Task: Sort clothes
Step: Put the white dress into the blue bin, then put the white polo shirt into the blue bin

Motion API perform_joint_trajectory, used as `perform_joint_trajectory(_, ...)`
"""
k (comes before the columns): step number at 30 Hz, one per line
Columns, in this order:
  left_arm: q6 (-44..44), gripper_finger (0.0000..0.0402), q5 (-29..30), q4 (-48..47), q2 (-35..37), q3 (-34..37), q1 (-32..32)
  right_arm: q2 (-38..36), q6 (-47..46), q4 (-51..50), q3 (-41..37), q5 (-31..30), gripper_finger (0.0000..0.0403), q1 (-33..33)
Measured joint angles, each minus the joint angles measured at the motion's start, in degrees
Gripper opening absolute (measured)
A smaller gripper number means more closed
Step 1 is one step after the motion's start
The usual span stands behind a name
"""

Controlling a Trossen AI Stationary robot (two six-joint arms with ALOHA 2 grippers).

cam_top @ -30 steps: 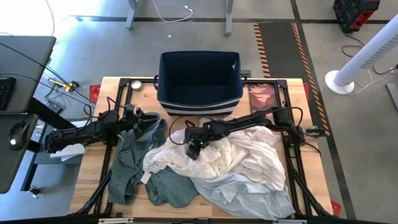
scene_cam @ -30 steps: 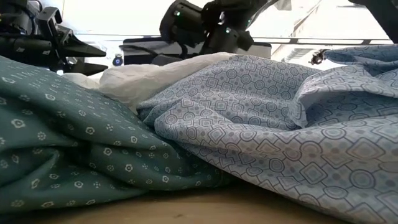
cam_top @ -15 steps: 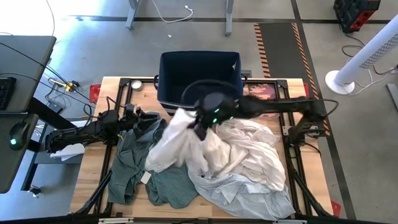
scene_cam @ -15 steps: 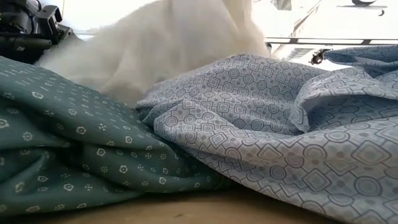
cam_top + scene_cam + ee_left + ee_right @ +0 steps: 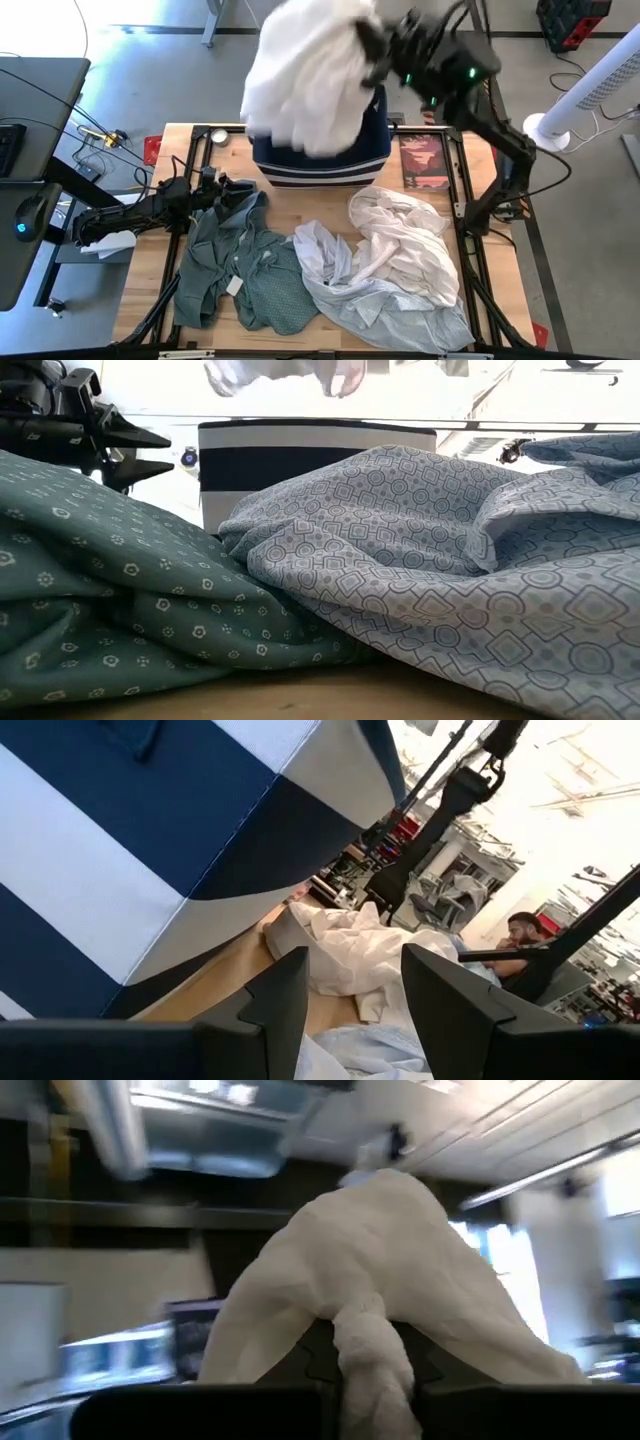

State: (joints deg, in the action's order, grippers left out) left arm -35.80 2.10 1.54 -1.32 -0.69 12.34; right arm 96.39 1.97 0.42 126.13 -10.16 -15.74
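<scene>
The right hand (image 5: 372, 45) is raised high above the far side of the worktop (image 5: 500, 290), its fingers pinched together on a bunched fold of a white garment (image 5: 305, 75); the right wrist view shows the cloth twisted into a rope between the two fingers and billowing out beyond them. The garment hangs over the navy bin with white stripes (image 5: 330, 165), which stands at the far middle of the worktop, so the step in hand looks like the carry of one sorted piece to the bin. The next move, as I judge it, calls for bringing the bundle squarely over the bin's mouth, lowering it, and only then spreading the fingers, since the cloth is wide and loose and part of it could drape over the rim or fall outside. The left hand (image 5: 222, 185) waits low at the left of the worktop, fingers spread apart and holding nothing, just beside the grey-green garment (image 5: 235, 280). Left to sort are that grey-green piece at the near left, a cream shirt (image 5: 405, 250) to the right, and a pale blue patterned garment (image 5: 400, 310) at the near right, all in a touching heap.
</scene>
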Motion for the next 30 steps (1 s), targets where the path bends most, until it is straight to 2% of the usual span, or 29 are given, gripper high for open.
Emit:
perform_joint_trajectory(3,0.72,0.0157,0.06,-0.26,0.0,0.0,0.0,2.23,-1.42,-2.28,1.32,1.04,0.0023,-5.19)
perform_joint_trajectory(6,1.83,0.0157,0.08,-0.2,0.0,0.0,0.0,4.97,-4.19,-8.74,1.17,2.96,0.0024,-8.8)
perform_joint_trajectory(10,1.94,0.0157,0.09,-0.33,0.0,0.0,0.0,8.5,-9.15,-19.07,1.11,4.51,0.0038,-11.59)
perform_joint_trajectory(13,1.95,0.0157,0.08,-0.37,0.0,0.0,0.0,10.9,-9.49,-26.17,1.19,4.57,0.006,-12.8)
perform_joint_trajectory(16,1.95,0.0157,0.08,-0.4,0.0,0.0,0.0,12.82,-10.11,-31.35,1.17,6.68,0.0092,-12.94)
perform_joint_trajectory(22,1.95,0.0157,0.08,-0.42,0.0,0.0,0.0,12.97,-13.85,-37.18,1.35,21.71,0.0136,-11.92)
perform_joint_trajectory(27,1.95,0.0157,0.08,-0.44,0.0,0.0,0.0,12.92,-10.95,-46.39,1.33,20.37,0.0141,-9.49)
perform_joint_trajectory(30,1.95,0.0157,0.08,-0.46,0.0,0.0,-0.02,12.1,-13.88,-52.21,4.05,20.31,0.0141,-8.76)
